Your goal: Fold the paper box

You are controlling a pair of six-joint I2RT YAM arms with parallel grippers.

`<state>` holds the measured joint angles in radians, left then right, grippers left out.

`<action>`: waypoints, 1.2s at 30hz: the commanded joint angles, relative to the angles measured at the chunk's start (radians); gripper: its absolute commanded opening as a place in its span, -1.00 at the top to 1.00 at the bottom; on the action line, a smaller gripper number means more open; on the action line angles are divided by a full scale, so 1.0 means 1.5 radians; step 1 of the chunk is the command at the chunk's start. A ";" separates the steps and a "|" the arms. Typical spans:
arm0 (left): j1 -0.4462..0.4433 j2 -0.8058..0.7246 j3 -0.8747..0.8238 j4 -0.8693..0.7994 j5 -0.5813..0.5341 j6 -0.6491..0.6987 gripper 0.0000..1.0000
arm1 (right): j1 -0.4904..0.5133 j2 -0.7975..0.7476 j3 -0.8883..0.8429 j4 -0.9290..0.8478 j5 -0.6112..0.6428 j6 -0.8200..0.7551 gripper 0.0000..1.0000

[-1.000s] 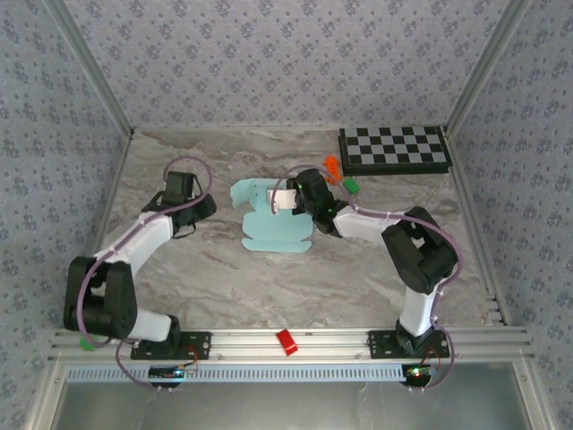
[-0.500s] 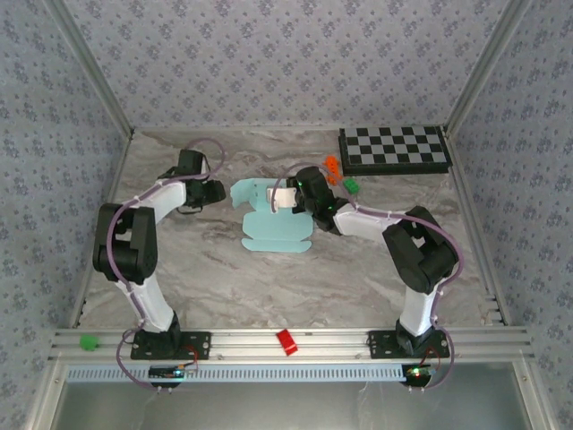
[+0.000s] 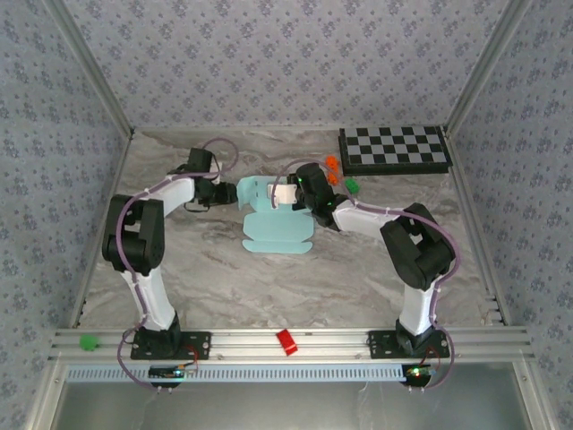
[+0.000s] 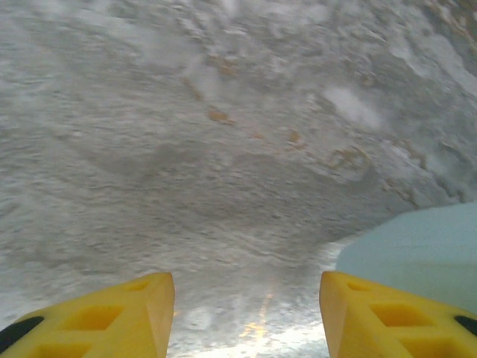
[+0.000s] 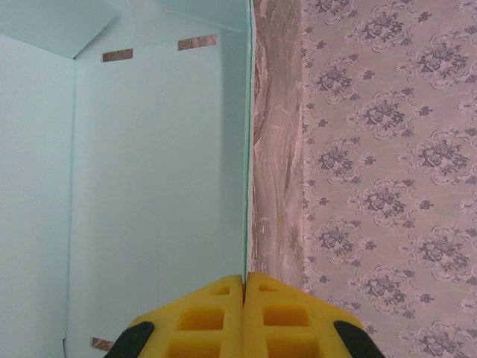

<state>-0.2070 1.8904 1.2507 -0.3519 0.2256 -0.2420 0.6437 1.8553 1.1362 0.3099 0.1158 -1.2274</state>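
Note:
The pale aqua paper box (image 3: 276, 226) lies mid-table as a die-cut sheet with its far flaps raised. My right gripper (image 3: 291, 195) is shut on the thin edge of an upright panel; in the right wrist view the yellow fingertips (image 5: 244, 287) pinch that edge, and the panel (image 5: 156, 186) spreads to the left. My left gripper (image 3: 226, 192) is just left of the box's far left flap. In the left wrist view it (image 4: 247, 313) stands open over bare marble, and a corner of the aqua card (image 4: 417, 253) lies beside the right finger (image 4: 387, 321).
A black-and-white checkered board (image 3: 394, 150) lies at the back right. Small orange (image 3: 332, 167) and green (image 3: 351, 185) pieces sit behind the right gripper. A red piece (image 3: 286, 341) and a green piece (image 3: 87, 341) rest on the front rail.
My left arm has swung right and farther back, bringing its open gripper up beside the box's left flap. The right gripper has stayed shut on the panel.

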 commanded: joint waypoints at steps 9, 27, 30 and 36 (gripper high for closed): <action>-0.012 -0.035 -0.013 0.026 0.046 0.021 -0.03 | 0.003 0.015 0.011 -0.044 -0.003 0.008 1.00; -0.025 -0.065 -0.062 0.100 0.151 0.059 0.05 | 0.006 0.020 0.008 -0.040 0.008 0.009 1.00; -0.035 -0.066 -0.062 0.110 0.160 0.071 0.05 | 0.007 0.020 0.006 -0.040 0.009 0.009 1.00; -0.043 -0.051 -0.055 0.116 0.169 0.078 0.04 | 0.009 0.020 0.007 -0.039 0.010 0.010 1.00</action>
<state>-0.2649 1.8198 1.1549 -0.2050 0.4358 -0.1524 0.6472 1.8610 1.1378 0.3111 0.1284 -1.2198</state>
